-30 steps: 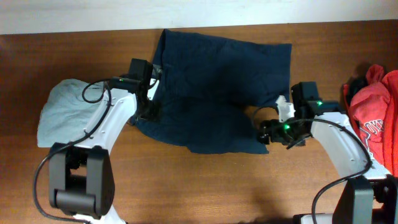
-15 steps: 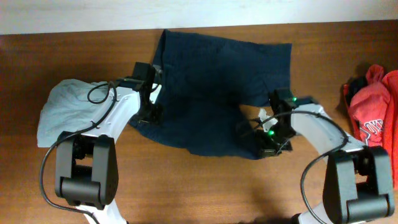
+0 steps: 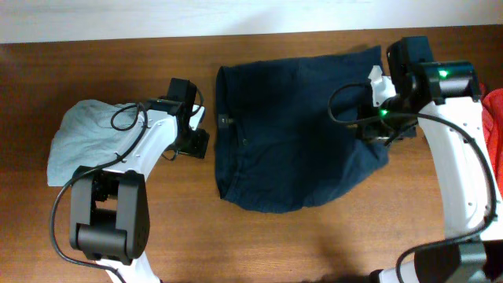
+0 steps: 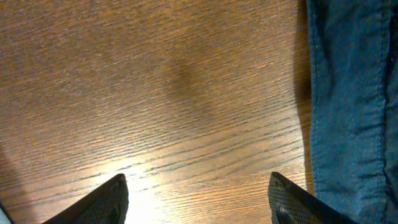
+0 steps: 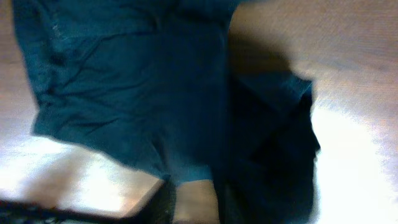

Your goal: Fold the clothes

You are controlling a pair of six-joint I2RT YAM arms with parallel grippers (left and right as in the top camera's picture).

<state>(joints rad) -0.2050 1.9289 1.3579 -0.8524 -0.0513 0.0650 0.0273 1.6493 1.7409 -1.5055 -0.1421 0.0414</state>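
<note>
Surface: brown wooden table (image 3: 314, 244), viewed from overhead, with a pale strip of wall along its far edge.
Task garment: navy shorts (image 3: 291, 134) are laid at the middle of the table, with the waistband (image 3: 224, 118) turned toward the left arm and the leg ends toward the right arm.
Change: over the last second the shorts have been drawn to the right, clear of the left gripper. The lower right corner has been carried up to the far right edge, but the shorts are still spread about as wide as before.
Left gripper (image 3: 194, 143): it is held low over bare wood just beside the waistband, with its fingers spread wide and nothing between them.
Right gripper (image 3: 383, 130): it is raised at the right edge of the shorts, where dark cloth is bunched against it. The wrist view is too blurred for it to be told whether the fingers are clenched on the cloth or released.
Other clothes: a pale blue garment (image 3: 78, 137) is left near the left arm's base, and a red garment (image 3: 495, 106) is seen at the right edge.
Meaning: spreading the shorts flat is judged to be under way. The cloth is still rumpled along the near hem, so smoothing and a fold are likely needed.
</note>
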